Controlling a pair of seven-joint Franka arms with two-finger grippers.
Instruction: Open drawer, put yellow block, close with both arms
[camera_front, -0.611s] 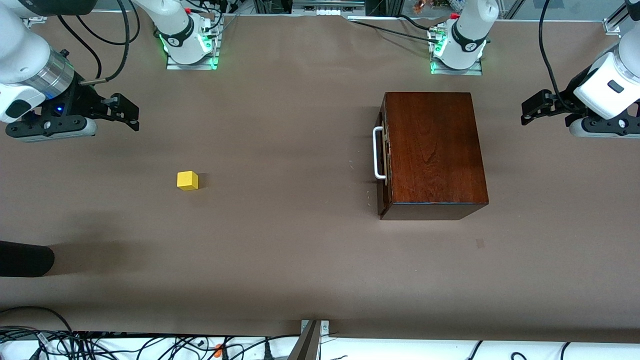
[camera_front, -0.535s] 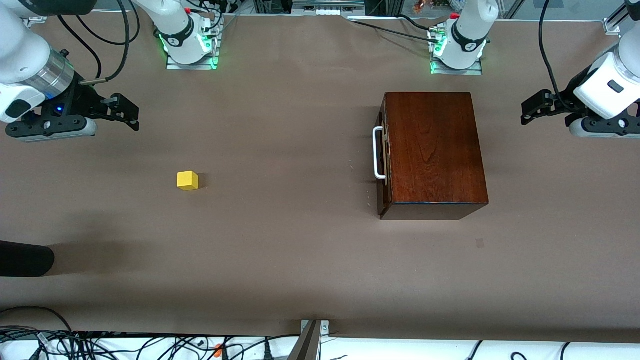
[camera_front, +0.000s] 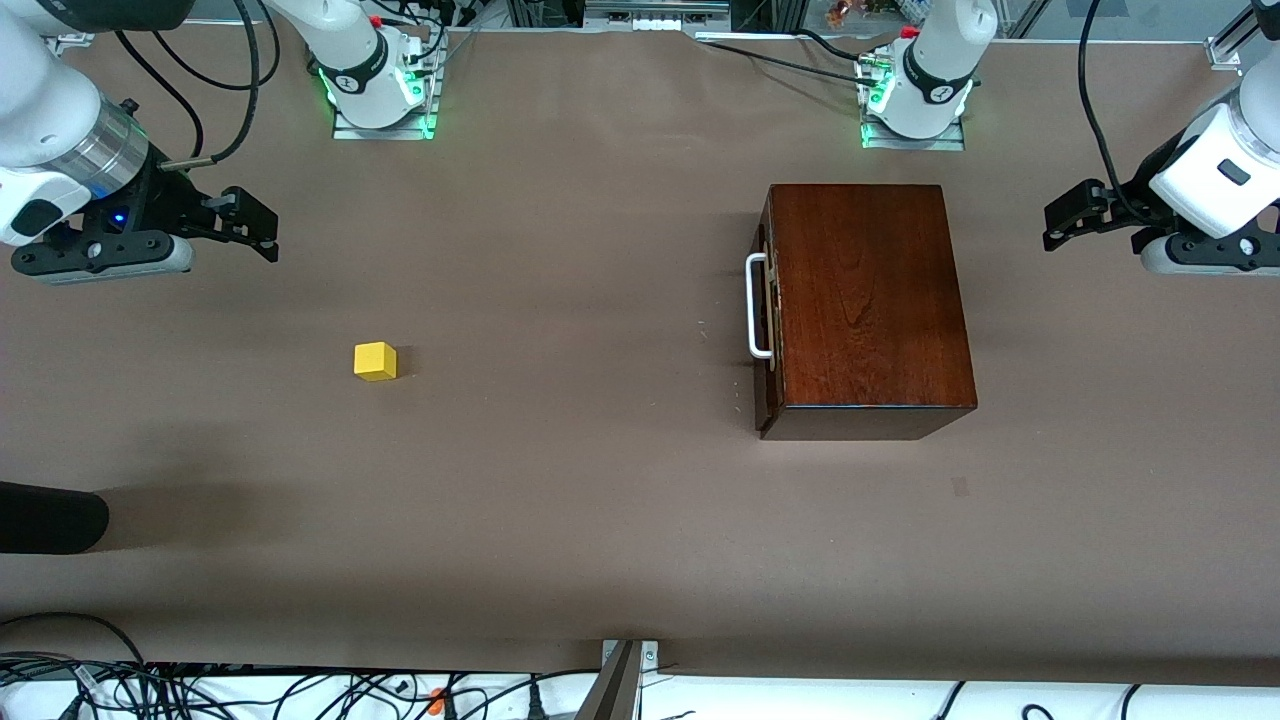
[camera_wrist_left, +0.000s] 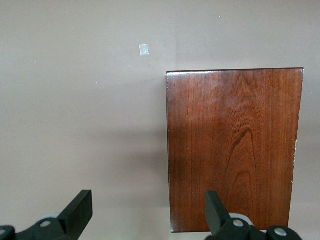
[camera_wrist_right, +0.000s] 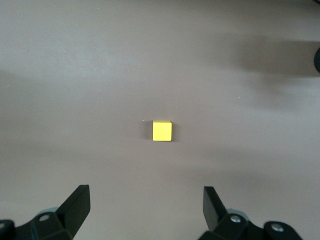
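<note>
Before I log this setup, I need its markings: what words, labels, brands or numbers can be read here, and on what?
None can be read.
Round dark emblems on the arm bases: too small to read.
Wooden box, its drawer handle, yellow block, table: no text.
Pale square patch on the table: blank.
</note>
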